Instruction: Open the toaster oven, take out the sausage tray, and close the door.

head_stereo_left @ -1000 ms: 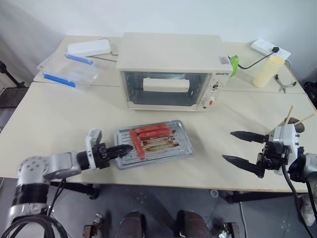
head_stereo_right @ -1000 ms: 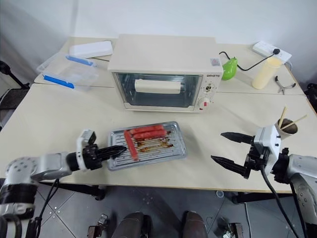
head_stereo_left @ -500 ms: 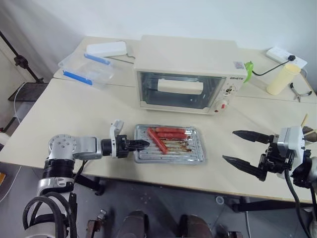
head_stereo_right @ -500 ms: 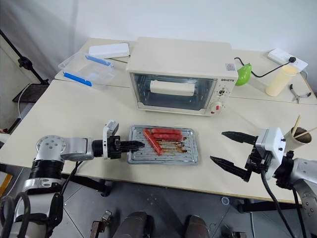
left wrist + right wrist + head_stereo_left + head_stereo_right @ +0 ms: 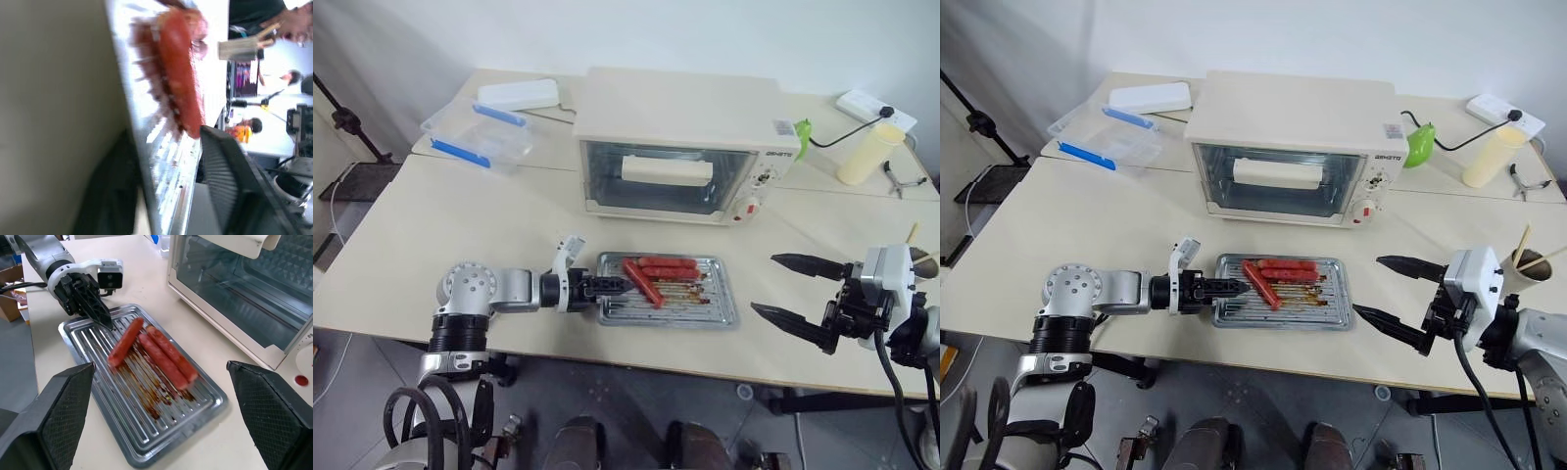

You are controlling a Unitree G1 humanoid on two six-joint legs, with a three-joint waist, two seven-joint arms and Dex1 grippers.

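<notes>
Sausage tray lies low-centre on the worktop, before the closed oven, whose panel lettering is unreadable. My left pincer straddles its rim, fingers parted; my right pincer gapes wide, lower right.

I see the toaster oven at upper centre, its door shut. Below it, mid-frame, the sausage tray lies flat on the table. My left gripper reaches in from the lower left, its fingers at the tray's left rim, whether gripping I cannot tell. My right gripper, at lower right, stands spread wide, holding nothing. A clear box sits upper left.
</notes>
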